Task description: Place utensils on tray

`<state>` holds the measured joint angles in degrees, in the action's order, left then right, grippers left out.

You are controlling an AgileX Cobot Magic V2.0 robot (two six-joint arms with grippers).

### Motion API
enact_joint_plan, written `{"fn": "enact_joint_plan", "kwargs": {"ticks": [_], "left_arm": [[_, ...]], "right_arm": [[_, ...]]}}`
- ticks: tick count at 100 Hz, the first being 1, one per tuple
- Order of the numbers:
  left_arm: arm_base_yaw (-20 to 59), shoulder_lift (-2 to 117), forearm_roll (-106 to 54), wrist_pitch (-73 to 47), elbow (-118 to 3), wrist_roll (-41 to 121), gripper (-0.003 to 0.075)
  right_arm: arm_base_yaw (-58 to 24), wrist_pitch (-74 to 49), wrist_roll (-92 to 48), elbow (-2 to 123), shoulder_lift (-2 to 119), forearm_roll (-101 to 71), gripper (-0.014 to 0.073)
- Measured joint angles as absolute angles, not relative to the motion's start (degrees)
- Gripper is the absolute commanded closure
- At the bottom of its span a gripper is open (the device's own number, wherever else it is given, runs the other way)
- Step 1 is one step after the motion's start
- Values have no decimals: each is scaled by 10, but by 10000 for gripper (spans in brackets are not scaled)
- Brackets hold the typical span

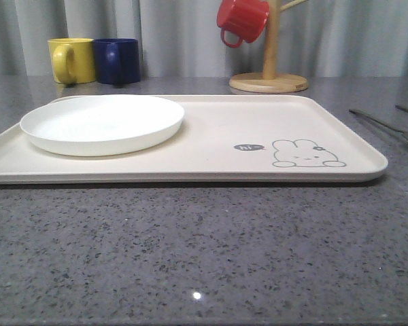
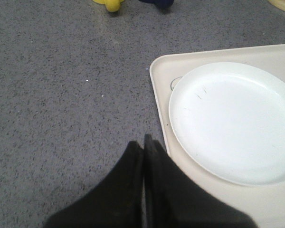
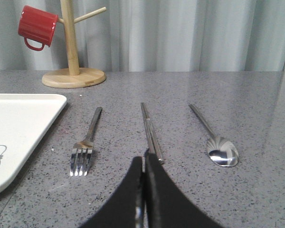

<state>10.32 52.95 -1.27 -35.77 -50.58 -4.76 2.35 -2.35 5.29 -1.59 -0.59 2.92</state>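
Cream and rectangular, the tray lies flat on a speckled grey stone table, with a round white plate resting on its 9 o'clock half and a grey rabbit drawing toward its 4 o'clock corner. Off the tray at 3 o'clock, the silver fork, paired chopsticks and spoon lie side by side on the table, the fork nearest the tray, none touching it. The right gripper hovers clenched just short of the chopsticks' near ends, the left gripper is likewise clenched beside the tray's plate corner, and yellow and blue mugs plus a wooden mug tree holding a red mug stand at 12 o'clock.
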Motion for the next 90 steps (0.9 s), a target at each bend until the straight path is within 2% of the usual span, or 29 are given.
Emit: {"fn": "enact_joint_plan", "kwargs": {"ticks": [29, 50, 90], "left_arm": [[103, 298, -12, -358, -371, -48, 739], [103, 176, -12, -358, -308, -48, 739], [103, 133, -12, -360, -288, -50, 739]], "right_arm": [[24, -23, 53, -16, -6, 29, 668], [24, -23, 53, -16, -6, 29, 668], [24, -23, 53, -16, -6, 29, 668]]}}
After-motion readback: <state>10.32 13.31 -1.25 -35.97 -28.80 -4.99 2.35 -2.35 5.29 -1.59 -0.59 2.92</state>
